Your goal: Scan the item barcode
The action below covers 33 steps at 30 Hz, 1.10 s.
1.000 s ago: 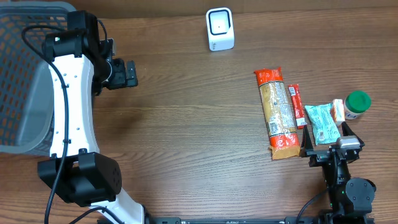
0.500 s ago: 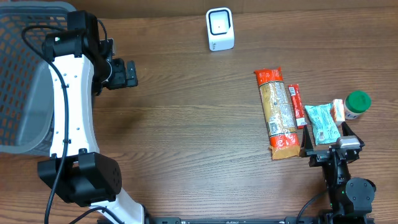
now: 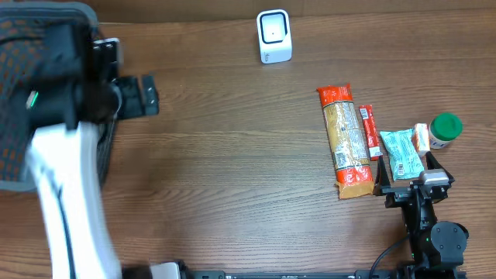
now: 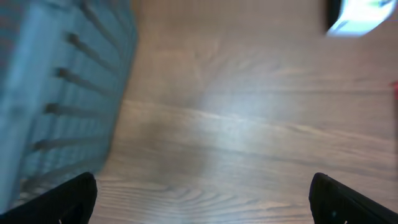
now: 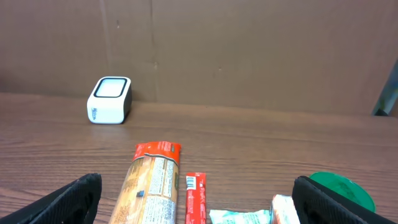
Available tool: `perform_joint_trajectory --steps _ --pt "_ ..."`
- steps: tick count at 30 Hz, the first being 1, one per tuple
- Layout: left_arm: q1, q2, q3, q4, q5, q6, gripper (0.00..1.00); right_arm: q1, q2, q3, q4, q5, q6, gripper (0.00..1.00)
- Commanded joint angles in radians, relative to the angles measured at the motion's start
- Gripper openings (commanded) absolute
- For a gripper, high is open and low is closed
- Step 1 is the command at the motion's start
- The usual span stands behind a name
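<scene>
- The left gripper (image 3: 151,96) and right gripper (image 3: 407,177) are held wide open, empty.
- The pasta packet (image 3: 345,141) is laid right of the scanner (image 3: 274,36), well apart.
- It is to be grasped by the edges and turned toward the scanner.

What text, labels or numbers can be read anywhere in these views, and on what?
None can be read.
Long orange packet: label print, too small.
Red bar: print, too small.
Teal pouch: print, blurred.
White scanner: side marking, too small.
</scene>
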Motion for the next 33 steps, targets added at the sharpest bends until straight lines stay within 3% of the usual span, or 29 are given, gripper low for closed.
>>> perform_joint_trajectory --steps 1,7,13,16,20,25,29,33 --pt "-0.003 -0.131 0.011 -0.002 0.000 0.007 1.00 -0.008 -0.010 -0.011 0.002 -0.002 -0.004 1.00" --pt "-0.003 -0.327 -0.110 -0.002 0.000 0.007 1.00 -0.008 -0.010 -0.011 0.002 -0.002 -0.004 1.00" --pt "-0.002 -0.553 -0.397 0.030 -0.031 -0.001 1.00 -0.008 -0.010 -0.011 0.002 -0.002 -0.004 1.00" --pt "-0.002 -0.662 -0.546 0.123 -0.026 -0.020 1.00 -0.008 -0.010 -0.011 0.002 -0.002 -0.004 1.00" --pt "-0.002 -0.816 -0.750 0.399 0.003 -0.023 1.00 -0.008 -0.010 -0.011 0.002 -0.002 -0.004 1.00" --pt "-0.002 -1.013 -1.001 0.858 0.087 -0.029 1.00 -0.008 -0.010 -0.011 0.002 -0.002 -0.004 1.00" --pt "-0.002 -1.163 -1.192 1.205 0.109 -0.106 1.00 -0.008 -0.010 -0.011 0.002 -0.002 -0.004 1.00" --pt "-0.002 -1.280 -1.361 1.432 0.104 -0.175 1.00 -0.008 -0.010 -0.011 0.002 -0.002 -0.004 1.00"
